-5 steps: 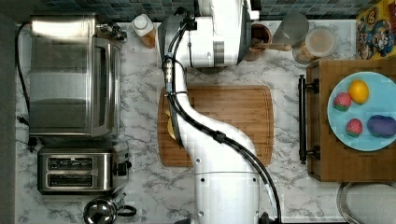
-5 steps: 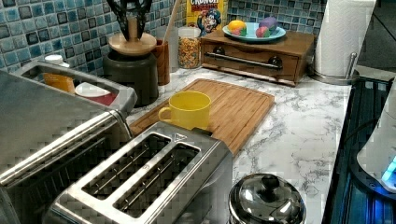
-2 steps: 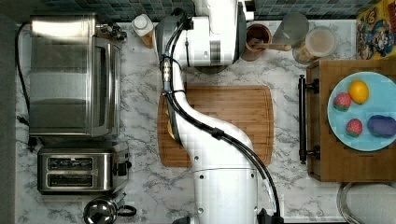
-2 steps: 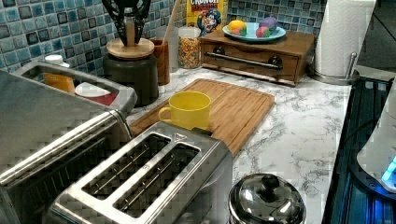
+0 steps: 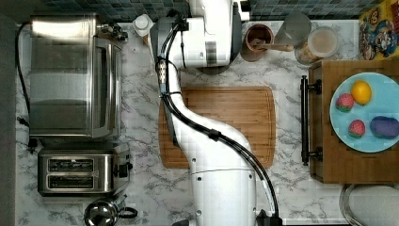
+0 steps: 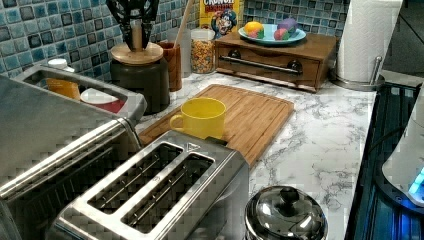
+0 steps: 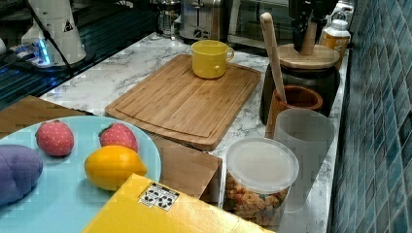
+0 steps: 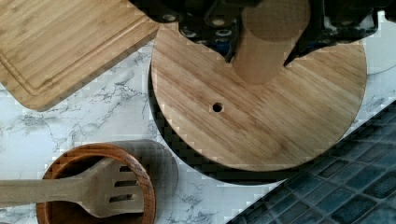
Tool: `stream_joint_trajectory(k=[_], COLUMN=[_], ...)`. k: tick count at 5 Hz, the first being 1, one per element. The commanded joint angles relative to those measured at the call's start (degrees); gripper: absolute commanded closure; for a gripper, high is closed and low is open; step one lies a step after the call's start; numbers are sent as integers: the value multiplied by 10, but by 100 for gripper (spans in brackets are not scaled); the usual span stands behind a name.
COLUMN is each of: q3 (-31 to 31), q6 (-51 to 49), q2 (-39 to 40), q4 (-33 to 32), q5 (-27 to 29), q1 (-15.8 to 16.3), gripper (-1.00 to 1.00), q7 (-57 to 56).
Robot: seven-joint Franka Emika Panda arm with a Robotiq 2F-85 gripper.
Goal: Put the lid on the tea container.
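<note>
**A:** Wrist view, upper part: what do we see between our black gripper (image 8: 261, 44) fingers?

**B:** We see the pale wooden cylindrical knob of the round wooden lid (image 8: 261, 121). Our fingers are clamped on that knob from both sides. The lid lies flat over the dark round tea container (image 8: 187, 156), whose black rim shows as a crescent along one edge.

**A:** Where does the container stand?

**B:** On the white marbled counter (image 6: 320, 135), against the blue tiled wall (image 6: 35, 30). In the left view our gripper (image 6: 134, 30) stands upright above the lid (image 6: 137, 54), which sits on the container (image 6: 142, 82). The brown wooden cup with a slotted wooden spatula (image 8: 95, 191) is just beside it.

**A:** And the neighbours?

**B:** In the right view, the rectangular bamboo cutting board (image 7: 180, 104) lies near the container (image 7: 301, 82) and carries a yellow mug (image 7: 210, 58). The lid (image 7: 306, 56) is level on top.
</note>
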Motion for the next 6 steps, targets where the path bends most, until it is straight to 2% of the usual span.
stream_joint_trajectory(k=[1,3,6], q3=[-6,-3,-2], q6=[-9,-5,-5], q2=[-58,-72,-72], q4=[51,11,12], q5=[-5,5,5], q1=[7,1,0], gripper=[-100,-100,-100], q7=[6,3,3])
